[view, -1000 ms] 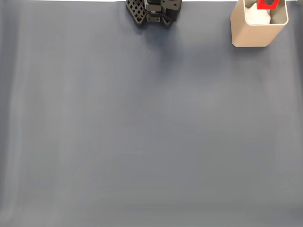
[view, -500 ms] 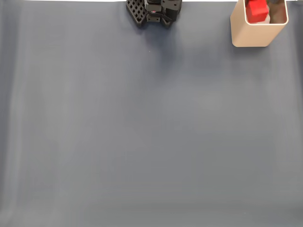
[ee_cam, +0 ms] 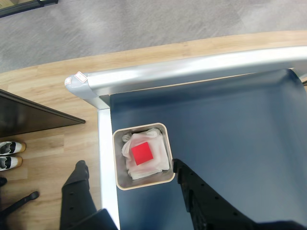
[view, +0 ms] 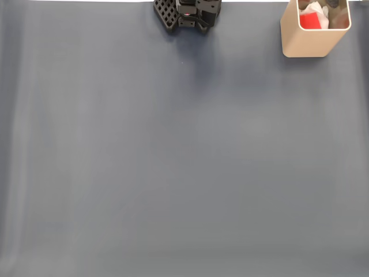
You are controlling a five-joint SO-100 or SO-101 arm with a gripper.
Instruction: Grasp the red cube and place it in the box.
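Cube point(ee_cam: 142, 153) lying inside box point(ee_cam: 144, 182) on crumpled white paper point(ee_cam: 156, 165), also seen in fixed view point(view: 309, 21). Box point(view: 311, 43) standing at far right corner of blue surface point(view: 173, 161). Pincer point(ee_cam: 129, 191) spread open above box, gripping nothing.

We see a matte black plastic gripper point(ee_cam: 129, 203) with two fingers point(ee_cam: 76, 191) at the frame's bottom; a black perforated base point(view: 187, 14) sits top centre.
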